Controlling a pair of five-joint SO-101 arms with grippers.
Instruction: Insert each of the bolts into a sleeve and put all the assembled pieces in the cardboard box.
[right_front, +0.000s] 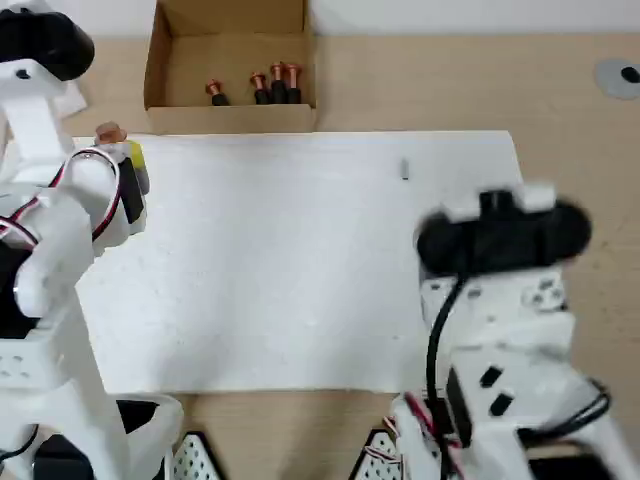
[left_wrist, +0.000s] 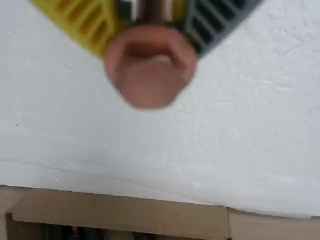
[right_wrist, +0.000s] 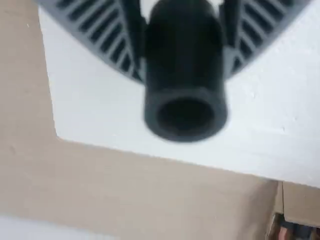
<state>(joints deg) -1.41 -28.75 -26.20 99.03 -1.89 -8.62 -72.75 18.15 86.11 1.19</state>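
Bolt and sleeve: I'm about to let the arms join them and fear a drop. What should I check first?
1. Left gripper clamps the bolt: ok.
2. Right gripper clamps the sleeve, open end unblocked: ok.
3. Bolt and sleeve lined up: not ok, the arms sit at opposite sides of the white mat.
4. Bolt's shank straight: cannot tell, hidden.
5. Cardboard box has room: ok, four assembled pieces inside, floor left bare.

Tan wooden table (right_front: 570, 150), white mat (right_front: 300, 260) — grey disc (right_front: 618, 77)

White mat (right_front: 300, 260) covers wooden table (right_front: 580, 180); grey disc (right_front: 618, 77) at its far corner.
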